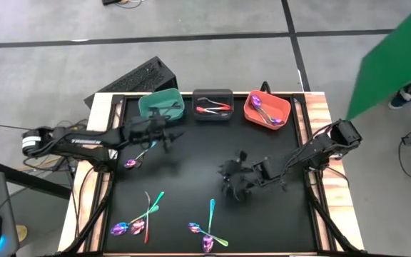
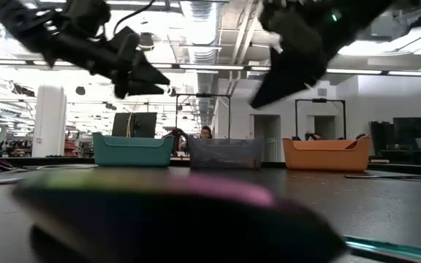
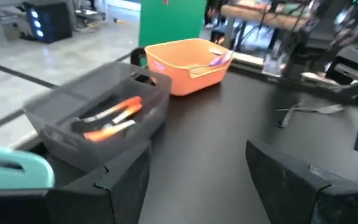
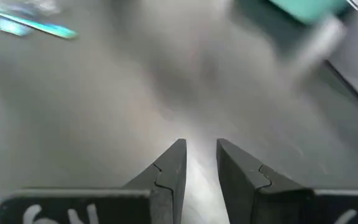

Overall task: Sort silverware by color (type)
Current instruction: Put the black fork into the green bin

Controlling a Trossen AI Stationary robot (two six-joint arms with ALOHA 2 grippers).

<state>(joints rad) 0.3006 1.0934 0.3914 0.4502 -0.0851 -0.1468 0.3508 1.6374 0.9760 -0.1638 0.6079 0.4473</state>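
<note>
Iridescent purple-teal silverware lies loose on the black table: one piece (image 1: 130,163) at the left, a crossed group (image 1: 144,216) near the front left, and another group (image 1: 208,227) at the front middle. A grey fork (image 3: 309,111) lies flat on the table by the right arm. My left gripper (image 1: 170,135) (image 3: 194,152) hovers open in front of the teal bin (image 1: 161,105), with nothing between its fingers. My right gripper (image 1: 230,180) (image 4: 201,149) hangs over the table's middle, tilted down. Its fingers stand a narrow gap apart, and nothing shows between them.
Three bins stand along the far edge. The dark grey bin (image 1: 213,105) holds orange-handled pieces (image 3: 110,118), and the orange bin (image 1: 267,109) holds iridescent pieces (image 3: 219,59). A black box stands beyond the far left corner. A blurred iridescent piece (image 2: 181,197) fills the low view's foreground.
</note>
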